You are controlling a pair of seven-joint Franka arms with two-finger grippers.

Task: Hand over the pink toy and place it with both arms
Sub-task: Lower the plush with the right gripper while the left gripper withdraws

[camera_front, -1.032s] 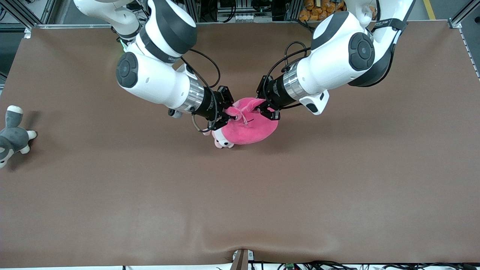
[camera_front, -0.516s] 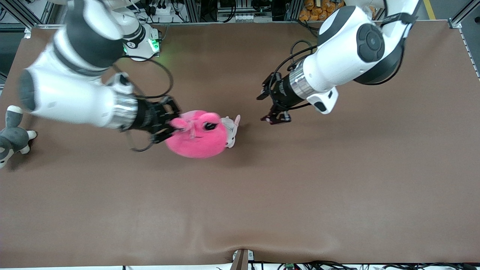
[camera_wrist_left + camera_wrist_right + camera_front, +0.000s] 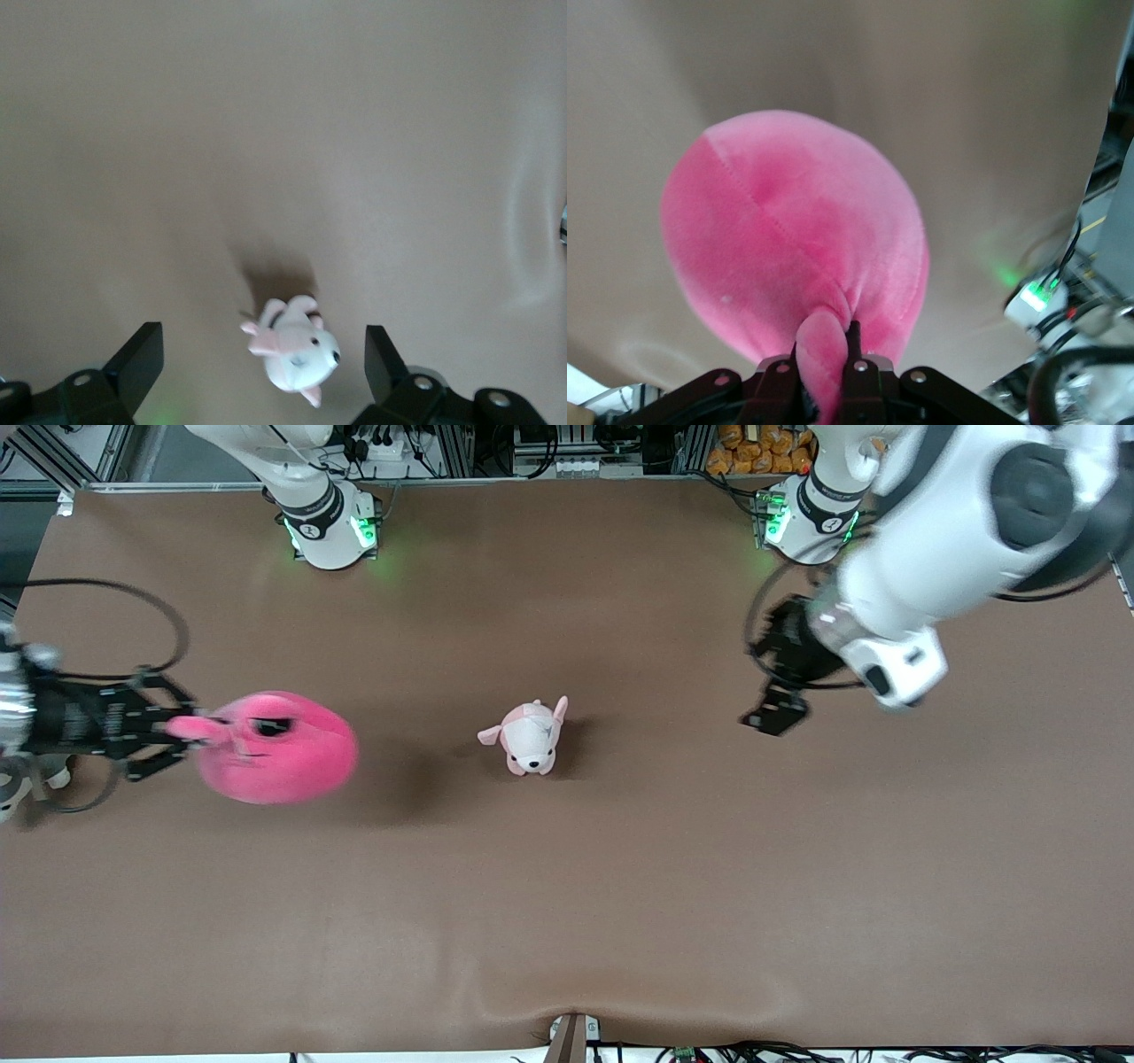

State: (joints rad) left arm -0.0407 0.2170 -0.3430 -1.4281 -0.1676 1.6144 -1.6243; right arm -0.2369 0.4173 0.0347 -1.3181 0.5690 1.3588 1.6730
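Observation:
The pink toy [image 3: 279, 748] is a round hot-pink plush with a black eye. My right gripper [image 3: 182, 731] is shut on one of its ears and holds it above the table, toward the right arm's end. In the right wrist view the ear is pinched between the fingers [image 3: 855, 350] and the toy's body [image 3: 788, 230] hangs past them. My left gripper [image 3: 772, 710] is open and empty above the table toward the left arm's end. In the left wrist view its two fingers [image 3: 142, 354] stand wide apart.
A small pale pink-and-white plush puppy [image 3: 529, 738] lies at the table's middle; it also shows in the left wrist view [image 3: 295, 350]. A grey-and-white plush [image 3: 7, 793] lies mostly hidden under the right arm at the table's edge.
The left gripper let go of the pink toy and drew back toward its own end. The right gripper carried the toy toward the right arm's end, uncovering the puppy.

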